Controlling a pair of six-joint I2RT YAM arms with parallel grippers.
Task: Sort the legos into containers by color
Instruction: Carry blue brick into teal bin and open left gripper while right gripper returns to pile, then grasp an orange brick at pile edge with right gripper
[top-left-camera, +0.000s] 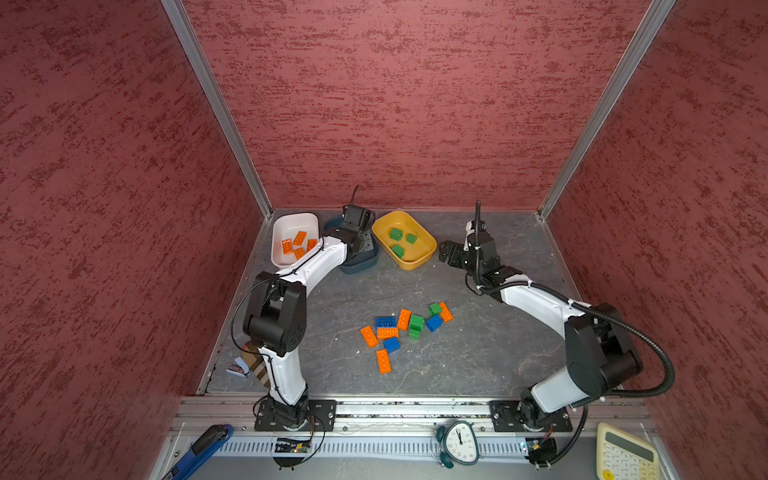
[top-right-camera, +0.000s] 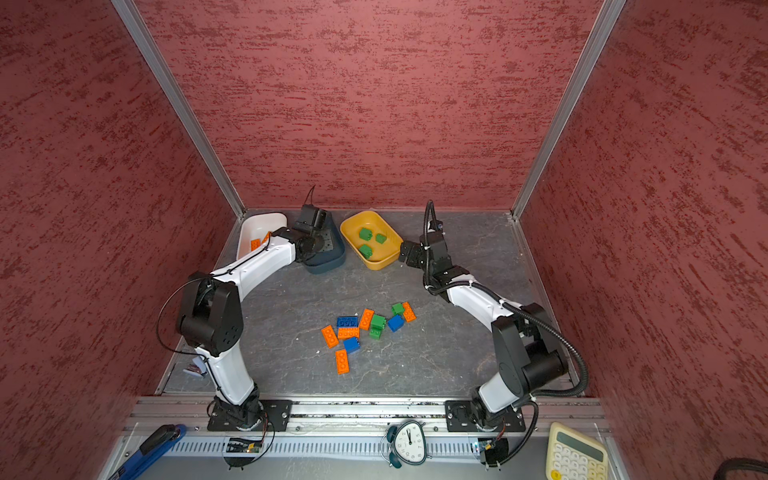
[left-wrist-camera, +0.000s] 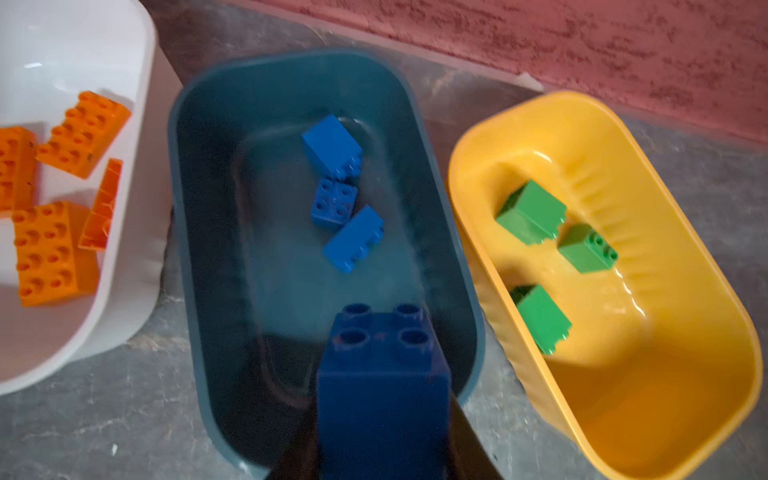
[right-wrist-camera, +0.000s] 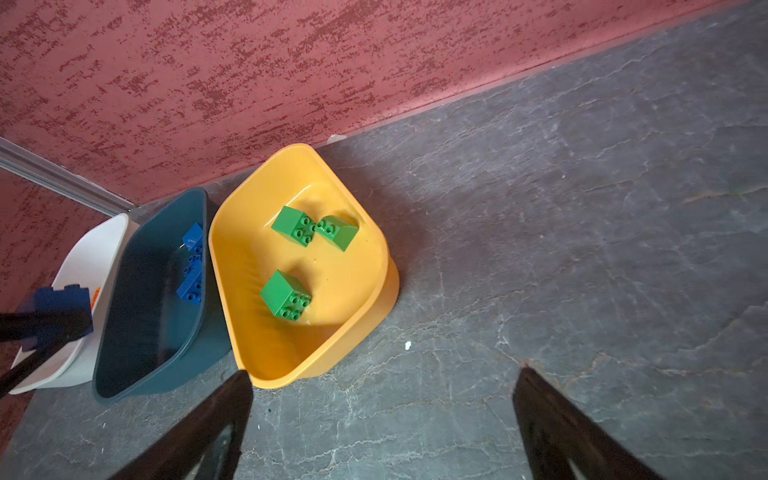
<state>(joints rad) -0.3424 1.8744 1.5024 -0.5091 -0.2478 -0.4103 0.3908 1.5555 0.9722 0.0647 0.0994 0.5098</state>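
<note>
Now, left gripper (left-wrist-camera: 382, 440) pinching blue brick (left-wrist-camera: 382, 365) (right gripper (right-wrist-camera: 382, 419) gaping, empty).
I'm risking a rim bounce off the teal tub (left-wrist-camera: 173, 199).

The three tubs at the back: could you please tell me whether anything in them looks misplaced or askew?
No brick is in the wrong tub: the white tub holds only orange, the teal tub only blue, the yellow tub only green. The yellow tub sits turned at an angle to the others.

left gripper (left-wrist-camera: 382, 440) clamped, right gripper (right-wrist-camera: 382, 372) spread wide
</note>
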